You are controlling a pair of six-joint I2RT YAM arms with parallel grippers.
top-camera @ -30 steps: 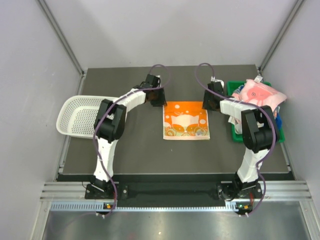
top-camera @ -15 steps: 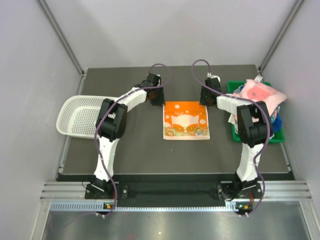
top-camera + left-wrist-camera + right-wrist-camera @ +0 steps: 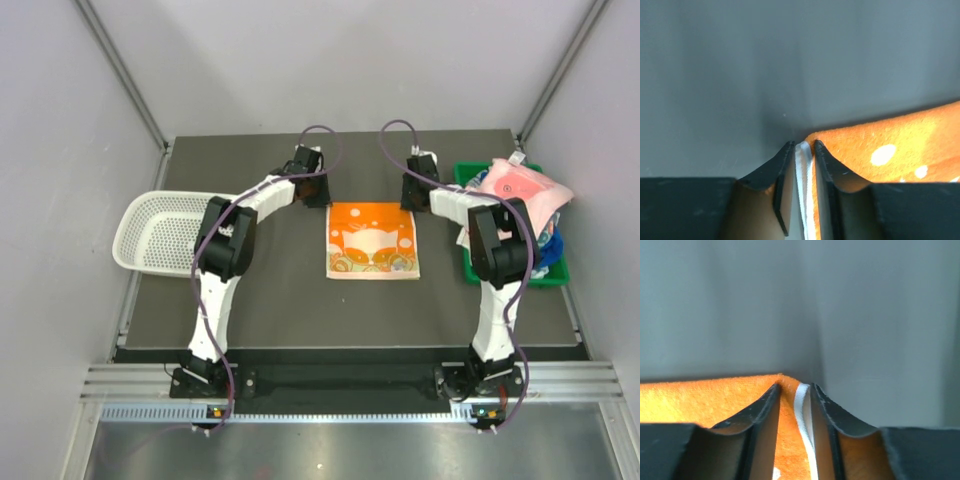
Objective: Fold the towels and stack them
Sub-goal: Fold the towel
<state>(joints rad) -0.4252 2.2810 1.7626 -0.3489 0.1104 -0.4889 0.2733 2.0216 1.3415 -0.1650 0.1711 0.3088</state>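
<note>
An orange towel (image 3: 372,240) with a white cat motif lies flat in the middle of the table. My left gripper (image 3: 318,198) is at its far left corner. In the left wrist view the left gripper (image 3: 803,150) is closing on the towel's white-edged corner (image 3: 900,140). My right gripper (image 3: 411,197) is at the far right corner. In the right wrist view the right gripper (image 3: 794,390) is closing around that corner of the orange towel (image 3: 700,395). A pink towel with white motifs (image 3: 515,185) and a blue cloth (image 3: 553,243) sit heaped in the green bin.
The green bin (image 3: 466,262) stands at the right edge of the table, close to my right arm. A white mesh basket (image 3: 150,230) sits at the left edge, overhanging the table. Grey walls enclose the back and sides.
My right gripper has moved a little back and left onto the towel's far right corner. The left gripper and the towel have hardly moved.
</note>
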